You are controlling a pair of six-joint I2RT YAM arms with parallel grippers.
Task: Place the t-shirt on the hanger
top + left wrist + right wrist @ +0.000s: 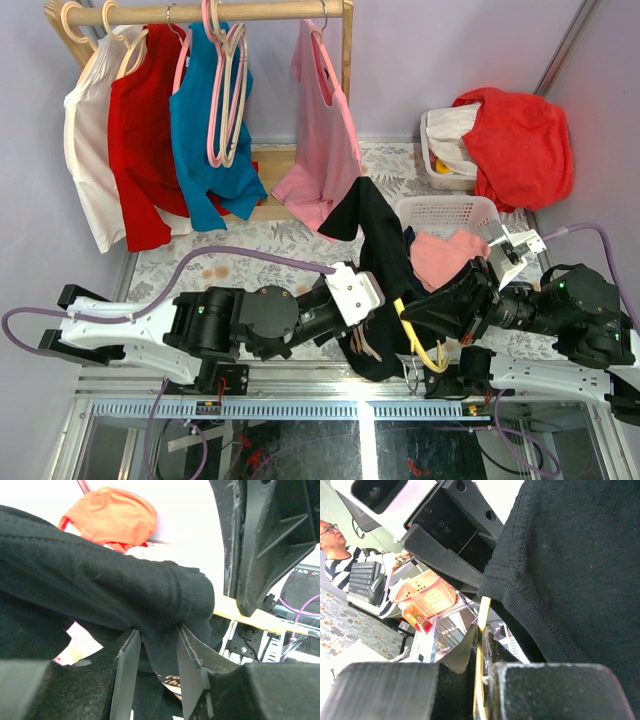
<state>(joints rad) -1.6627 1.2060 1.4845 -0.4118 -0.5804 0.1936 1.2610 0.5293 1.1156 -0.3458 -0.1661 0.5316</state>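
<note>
While the right gripper [481,655] clamps the hanger [484,611] and the left gripper [158,636] is closing on a fold of the t-shirt [100,580], the cloth hangs bunched, apparently with one end of the hanger already in its neck.

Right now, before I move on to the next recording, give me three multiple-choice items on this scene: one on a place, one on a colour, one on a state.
1. Where is the black t-shirt? A on the wooden rail; B draped between the two arms; C in the white basket.
2. What colour is the hanger held by the right gripper? A pink; B yellow; C pale wood.
3. How is the left gripper? A open and empty; B partly open, closing on a fold of the black t-shirt; C shut on a pink hanger.

Key:
1 B: the top view shows it hanging between the arms.
2 B: a thin yellow strip sits in its jaws.
3 B: black cloth lies between its closing jaws.
</note>
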